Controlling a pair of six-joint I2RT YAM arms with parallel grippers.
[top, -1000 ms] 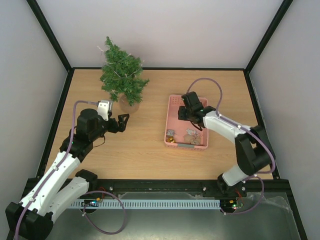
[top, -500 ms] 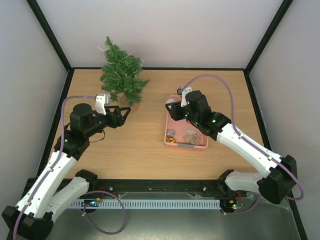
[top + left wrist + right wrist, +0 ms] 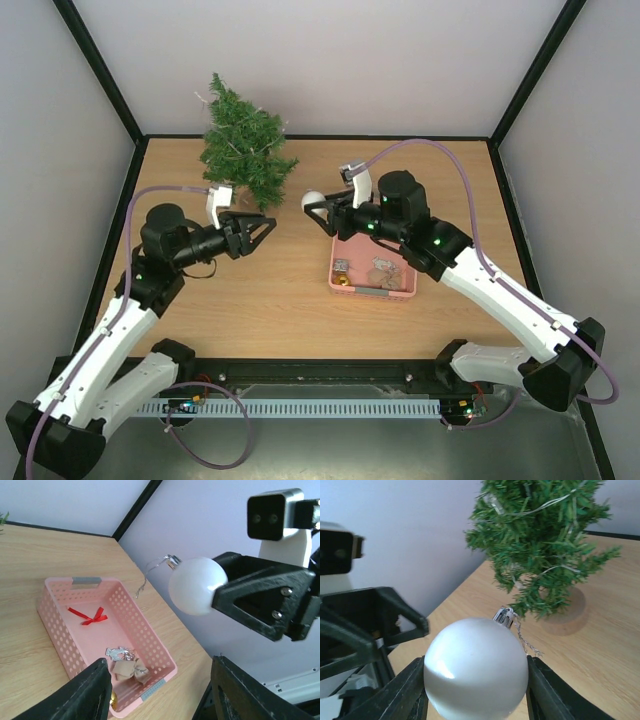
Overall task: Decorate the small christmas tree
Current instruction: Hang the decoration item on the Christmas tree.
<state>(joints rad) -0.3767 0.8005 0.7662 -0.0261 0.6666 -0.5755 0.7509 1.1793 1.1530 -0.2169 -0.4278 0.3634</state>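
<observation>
Since a second ago our right arm has swung out of the pink basket (image 3: 56, 632) and across to the left. Our left arm has turned to face it and narrowed its jaws.

Our right gripper (image 3: 320, 208) is clamped on a white bauble (image 3: 195, 586), one finger on each side of the sphere. The silver hanger cap (image 3: 172, 561), wire loop and all, pokes out beyond the fingertips. We judge that to be the reason for this hold: the loop stays free for a branch or for the other arm.

Our left gripper (image 3: 262, 232) points at the bauble from near by, jaws partly apart with nothing between them. To us that reads as readiness for a handover or for steadying the hanger.

The small christmas tree (image 3: 245, 150) stands upright on its round base at the far left of the desk (image 3: 270, 310), just beyond the left gripper. It carries a thin string of lights (image 3: 555, 502), and we see no ornament hung on it.

Left in the basket are a red ribbon bow (image 3: 89, 616), some silvery wrapped pieces (image 3: 122, 655) and a gold ball (image 3: 114, 700).

Our desk is pale wood grain, boxed in by plain pale walls (image 3: 330, 60) and a black frame (image 3: 100, 70).
</observation>
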